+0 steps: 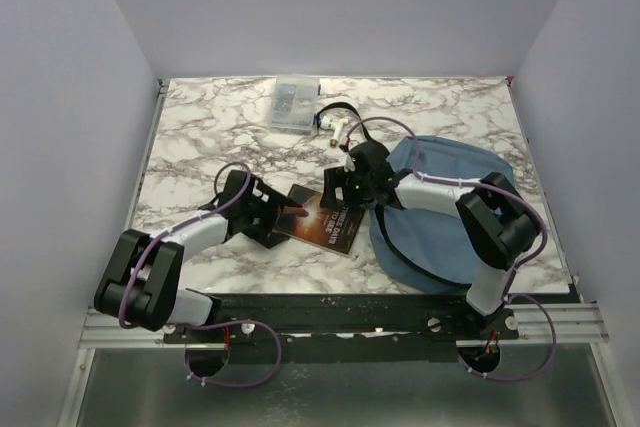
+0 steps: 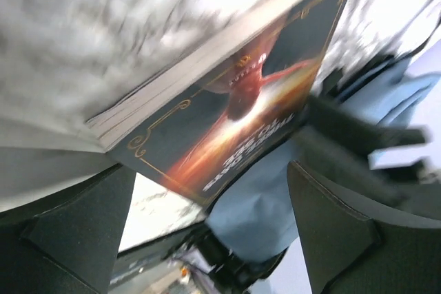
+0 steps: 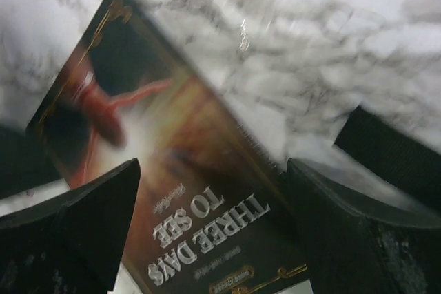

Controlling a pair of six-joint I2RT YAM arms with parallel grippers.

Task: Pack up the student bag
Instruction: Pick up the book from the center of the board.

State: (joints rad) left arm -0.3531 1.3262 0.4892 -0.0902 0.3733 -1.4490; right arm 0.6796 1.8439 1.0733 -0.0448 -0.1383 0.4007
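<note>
The student bag [image 1: 455, 212], dusty blue with black straps, lies flat at the right of the table. A dark paperback book [image 1: 326, 218] titled "Three Days to See" lies just left of it. My left gripper [image 1: 283, 213] is open at the book's left edge. In the left wrist view [image 2: 210, 170] the book's corner [image 2: 227, 94] sits above the jaws and the bag [image 2: 265, 201] lies beyond. My right gripper [image 1: 335, 190] is open over the book's far end. In the right wrist view [image 3: 213, 163] its fingers stand on either side of the book [image 3: 193, 197].
A small clear plastic box [image 1: 293, 104] stands at the back of the marble table [image 1: 200, 137]. A black strap with a white piece [image 1: 335, 122] lies beside it. A black strap [image 3: 393, 149] lies on the marble by the right finger.
</note>
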